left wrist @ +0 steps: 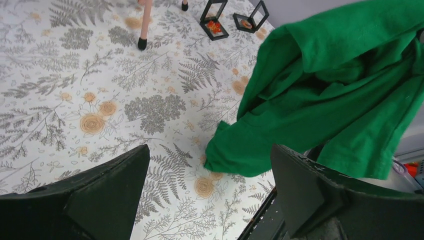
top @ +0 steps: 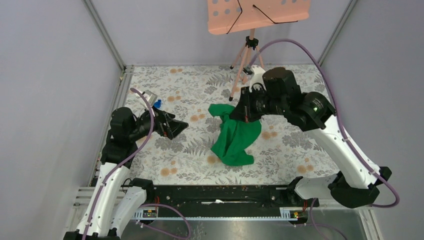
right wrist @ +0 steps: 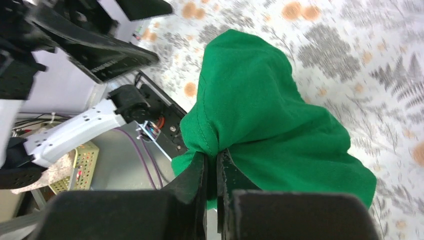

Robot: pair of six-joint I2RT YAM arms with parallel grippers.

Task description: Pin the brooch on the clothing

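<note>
We see the right gripper (right wrist: 212, 159) with its fingers (right wrist: 192, 175) pressed almost together on a fold of the green T-shirt (right wrist: 250, 110). The cloth is pinched between them and its upper part hangs from them. The lower part hangs crumpled above the flowered counter (top: 190, 95), about the middle, on the near side of the peach music stand (top: 257, 17). The left gripper (left wrist: 207, 155) has its fingers wide apart and holds nothing. It is near the shirt's edge, not touching it.
</note>
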